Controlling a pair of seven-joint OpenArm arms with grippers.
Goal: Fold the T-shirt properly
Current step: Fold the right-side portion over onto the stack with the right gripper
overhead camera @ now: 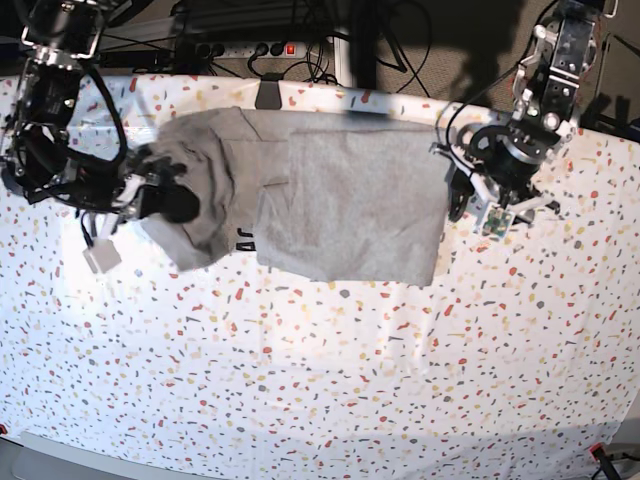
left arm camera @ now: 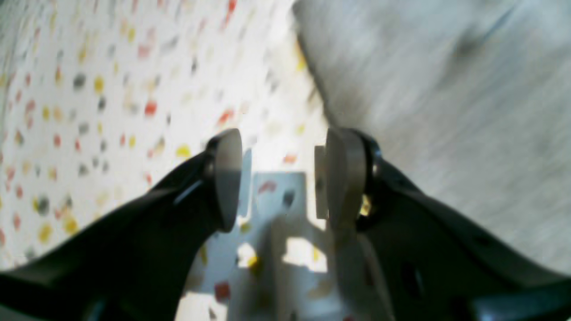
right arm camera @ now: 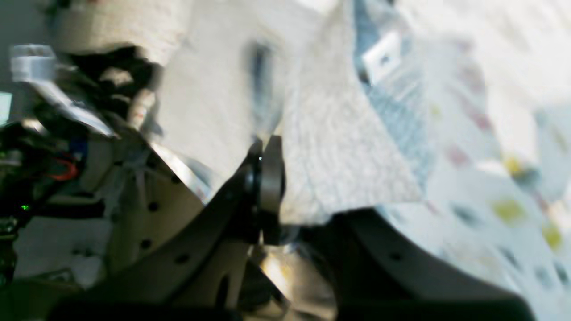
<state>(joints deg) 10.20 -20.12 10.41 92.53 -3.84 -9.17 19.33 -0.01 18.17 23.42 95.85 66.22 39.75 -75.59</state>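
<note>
One fold in hand: right gripper (overhead camera: 165,205), apparently clamped on T-shirt (overhead camera: 345,205) sleeve at 9 o'clock, must carry it toward 3; left gripper (left arm camera: 279,178) open, empty

The right wrist view is blurred. The right gripper (right arm camera: 273,178) has its jaws closed on a fold of the grey T-shirt (right arm camera: 312,147), whose fabric rises from between the pads and spreads up and to both sides. To the right lies the white speckled tablecloth (right arm camera: 504,178) with yellow, red and dark flecks. At the left edge, dark cables (right arm camera: 58,169) and robot hardware show, indistinct.
</note>
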